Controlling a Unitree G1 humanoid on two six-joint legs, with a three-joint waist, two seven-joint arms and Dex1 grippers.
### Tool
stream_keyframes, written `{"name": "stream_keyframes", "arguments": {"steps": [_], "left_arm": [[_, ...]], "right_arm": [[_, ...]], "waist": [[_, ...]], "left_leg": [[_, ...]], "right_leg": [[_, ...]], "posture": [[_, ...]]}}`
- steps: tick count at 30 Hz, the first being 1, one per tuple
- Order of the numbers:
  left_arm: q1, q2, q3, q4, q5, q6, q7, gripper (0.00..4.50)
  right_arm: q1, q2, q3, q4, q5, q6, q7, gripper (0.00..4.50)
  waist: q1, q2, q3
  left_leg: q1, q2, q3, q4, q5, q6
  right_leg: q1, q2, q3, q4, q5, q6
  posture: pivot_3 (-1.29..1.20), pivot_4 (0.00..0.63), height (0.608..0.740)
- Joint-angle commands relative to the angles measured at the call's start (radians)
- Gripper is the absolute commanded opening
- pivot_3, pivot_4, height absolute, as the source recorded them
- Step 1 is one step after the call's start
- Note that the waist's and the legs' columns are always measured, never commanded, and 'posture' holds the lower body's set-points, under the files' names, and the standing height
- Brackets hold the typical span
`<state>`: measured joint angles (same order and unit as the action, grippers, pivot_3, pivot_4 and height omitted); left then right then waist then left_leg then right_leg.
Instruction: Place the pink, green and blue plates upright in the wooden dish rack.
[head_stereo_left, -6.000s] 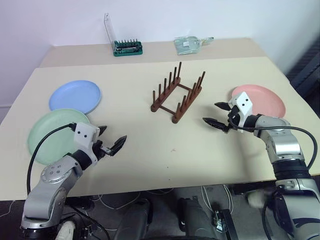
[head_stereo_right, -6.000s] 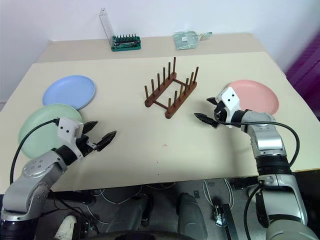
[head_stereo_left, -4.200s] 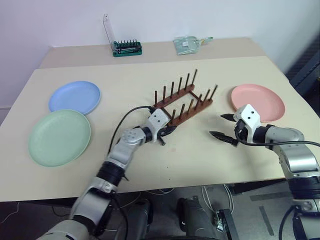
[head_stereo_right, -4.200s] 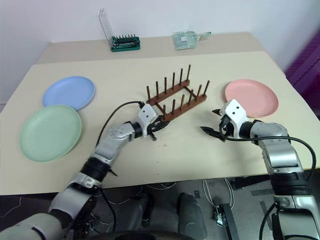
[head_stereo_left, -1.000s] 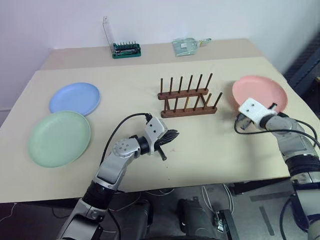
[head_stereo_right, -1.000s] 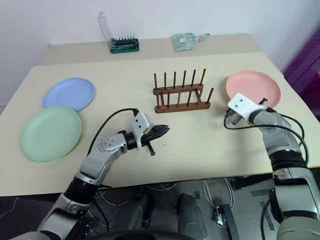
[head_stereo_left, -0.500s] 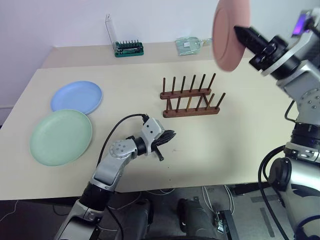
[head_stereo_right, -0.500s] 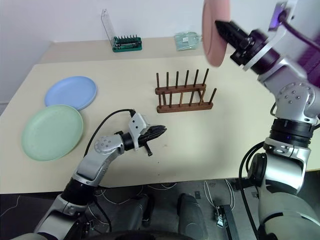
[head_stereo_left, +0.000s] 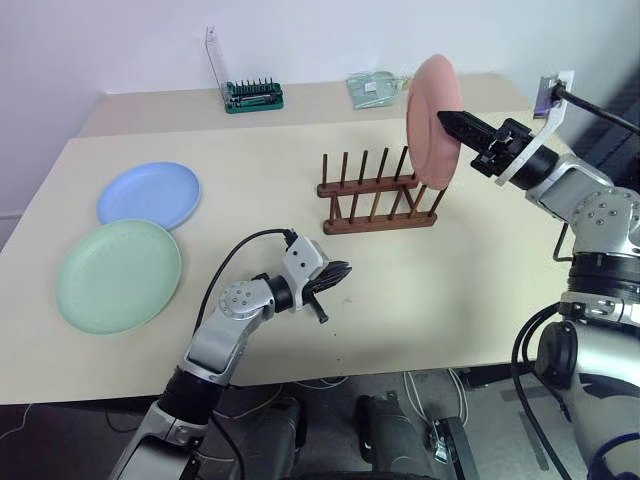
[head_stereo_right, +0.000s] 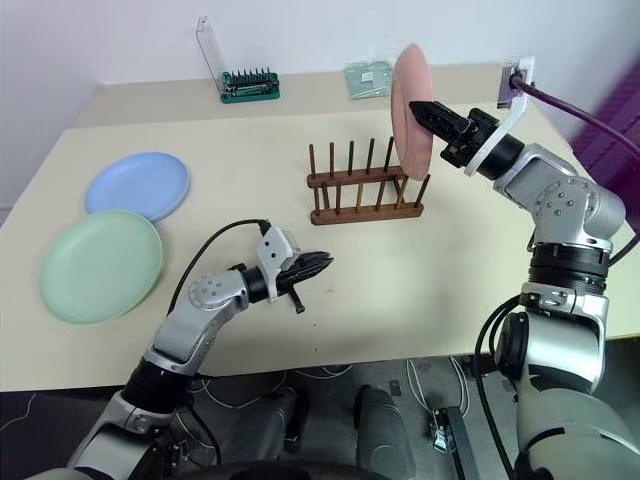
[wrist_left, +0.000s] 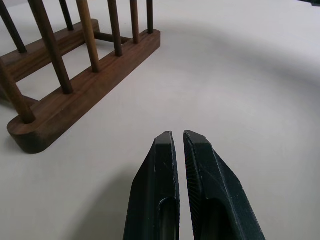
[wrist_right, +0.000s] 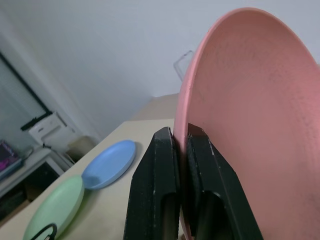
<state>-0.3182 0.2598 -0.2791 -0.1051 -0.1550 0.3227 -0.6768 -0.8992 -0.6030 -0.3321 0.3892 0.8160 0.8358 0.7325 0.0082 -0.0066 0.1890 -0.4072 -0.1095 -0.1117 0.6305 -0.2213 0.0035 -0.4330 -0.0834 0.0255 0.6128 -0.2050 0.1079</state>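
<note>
1. The right gripper (head_stereo_right: 424, 106) is clamped on the rim of the round salmon-pink matte plastic plate (head_stereo_left: 432, 120), holding it on edge above the right-hand end of the small dark reddish-brown wooden dish rack (head_stereo_left: 378, 196).
2. The rack stands at the middle of the beige table (head_stereo_left: 450, 300), with no plate in it yet.
3. The left gripper (head_stereo_left: 343, 271) rests low near the table at about 7 o'clock from the rack, fingers pressed together and holding nothing.
4. The round light blue plastic plate (head_stereo_left: 149, 193) lies flat at about 9 o'clock from the rack, and the larger pale mint green plastic plate (head_stereo_left: 118, 274) lies flat just beside it, toward 8 o'clock.
5. The step in hand appears to be seating the first plate.
6. The next move probably calls for lowering the pink plate straight down between two pairs of pegs, keeping it upright, then releasing.
</note>
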Motion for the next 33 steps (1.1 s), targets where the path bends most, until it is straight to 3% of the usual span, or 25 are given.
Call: {"name": "stream_keyframes", "arguments": {"steps": [1,7,14,15,17,20,23,24,27,30,33], "left_arm": [[0.002,0.003,0.01,-0.051,-0.01,-0.005,-0.001,0.31],[0.013,0.004,0.013,-0.073,-0.026,0.021,0.002,0.31],[0.0,-0.018,0.05,-0.069,-0.058,0.032,0.028,0.31],[-0.009,-0.033,0.08,-0.06,-0.063,0.033,0.062,0.55],[-0.037,-0.065,0.162,-0.037,-0.053,0.043,0.177,1.12],[-0.083,-0.072,0.295,-0.047,0.04,0.041,0.412,2.64],[-0.118,-0.075,0.478,-0.087,0.079,0.076,0.647,4.19],[-0.117,-0.062,0.558,-0.106,0.078,0.103,0.707,4.49],[-0.075,0.004,0.834,-0.191,0.05,0.221,0.835,4.49],[0.03,0.081,0.959,-0.283,-0.077,0.415,0.729,4.49],[0.099,0.094,1.044,-0.351,-0.196,0.538,0.674,4.49]], "right_arm": [[-0.049,0.017,-0.038,0.017,-0.001,-0.031,-0.017,1.01],[-0.059,0.044,-0.015,0.0,-0.138,-0.274,-0.071,3.89],[-0.108,-0.003,0.064,0.036,-0.403,-0.63,-0.128,3.89],[-0.116,-0.007,0.087,0.004,-0.426,-0.662,-0.108,3.94],[-0.109,0.001,0.154,-0.137,-0.407,-0.635,-0.014,3.96],[-0.022,0.015,0.315,-0.397,-0.359,-0.554,0.145,3.96],[0.039,0.053,0.43,-0.531,-0.369,-0.501,0.175,3.96],[0.061,0.067,0.457,-0.552,-0.374,-0.501,0.185,3.96],[0.101,0.122,0.506,-0.546,-0.391,-0.507,0.185,3.96],[0.106,0.154,0.533,-0.506,-0.41,-0.515,0.2,3.96],[0.11,0.164,0.549,-0.481,-0.432,-0.53,0.224,3.96]], "waist": [[0.0,0.0,0.0],[0.001,0.0,0.0],[0.0,0.0,0.0],[0.0,0.0,0.0],[-0.003,0.001,0.0],[-0.018,0.0,0.0],[-0.026,-0.002,-0.001],[-0.024,-0.002,-0.001],[-0.025,-0.002,-0.001],[-0.022,-0.002,-0.001],[0.002,-0.004,-0.001]], "left_leg": [[0.0,0.0,0.0,0.0,0.0,0.0],[0.0,0.0,0.0,0.0,0.0,0.0],[0.0,0.0,0.001,0.0,0.0,0.0],[0.0,0.0,0.001,0.0,0.0,0.0],[0.0,0.0,0.001,0.0,0.0,0.0],[0.0,0.001,0.0,-0.001,0.0,0.0],[0.001,0.003,-0.001,-0.001,-0.001,-0.002],[0.001,0.003,-0.001,0.0,-0.001,-0.002],[0.0,0.002,-0.001,0.0,-0.001,-0.003],[0.0,0.002,0.001,0.0,-0.002,-0.004],[0.0,0.001,-0.002,0.002,-0.002,-0.004]], "right_leg": [[0.0,0.0,0.0,0.0,0.0,0.0],[0.0,0.001,0.0,0.0,0.0,0.0],[0.0,0.001,0.0,0.0,0.0,0.0],[0.0,0.001,0.0,0.0,0.0,0.0],[-0.001,0.002,0.0,0.0,0.0,0.0],[-0.002,0.002,0.0,0.001,0.0,0.0],[-0.002,0.003,0.0,0.002,0.0,0.0],[-0.002,0.003,0.0,0.003,0.0,0.0],[-0.002,0.003,0.0,0.003,0.0,0.0],[-0.004,0.003,0.0,0.003,0.001,0.0],[-0.002,0.002,-0.003,0.003,0.001,0.0]], "posture": [[0.0,0.15,0.74],[0.0,0.15,0.74],[0.0,0.15,0.74],[0.0,0.15,0.74],[0.0,0.15,0.74],[0.0,0.15,0.74],[0.0,0.15,0.74],[0.0,0.15,0.74],[0.0,0.15,0.74],[0.0,0.15,0.74],[0.0,0.15,0.74]]}}
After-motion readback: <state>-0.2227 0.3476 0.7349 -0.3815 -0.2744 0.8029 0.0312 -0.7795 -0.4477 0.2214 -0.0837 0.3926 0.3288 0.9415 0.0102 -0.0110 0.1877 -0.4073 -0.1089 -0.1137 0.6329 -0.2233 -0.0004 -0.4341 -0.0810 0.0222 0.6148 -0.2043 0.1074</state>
